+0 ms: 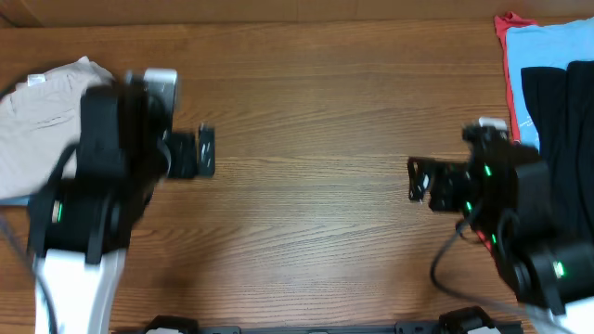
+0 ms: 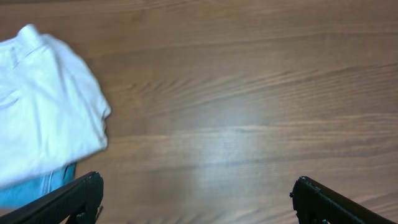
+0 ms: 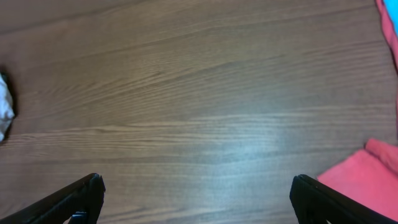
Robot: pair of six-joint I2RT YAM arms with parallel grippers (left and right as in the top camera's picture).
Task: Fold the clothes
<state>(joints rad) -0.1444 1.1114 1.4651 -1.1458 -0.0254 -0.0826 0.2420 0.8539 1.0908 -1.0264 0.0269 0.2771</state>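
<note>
Beige shorts [image 1: 42, 121] lie bunched at the worktop's [image 1: 316, 111] left edge, long axis unclear; red, blue and black garments [image 1: 548, 83] crowd the right. Both grippers [image 1: 206, 151] [image 1: 415, 179], jaws wide, face across bare wood between.

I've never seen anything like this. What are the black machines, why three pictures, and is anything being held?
They are two robot arms at a wooden table. One picture looks down from above; the other two come from cameras on each wrist, so you see each arm's own fingers. The left gripper and right gripper are both open and empty. Beige shorts lie at the left edge, over something blue. At the right lies a pile of red, light-blue and black clothes.
</note>
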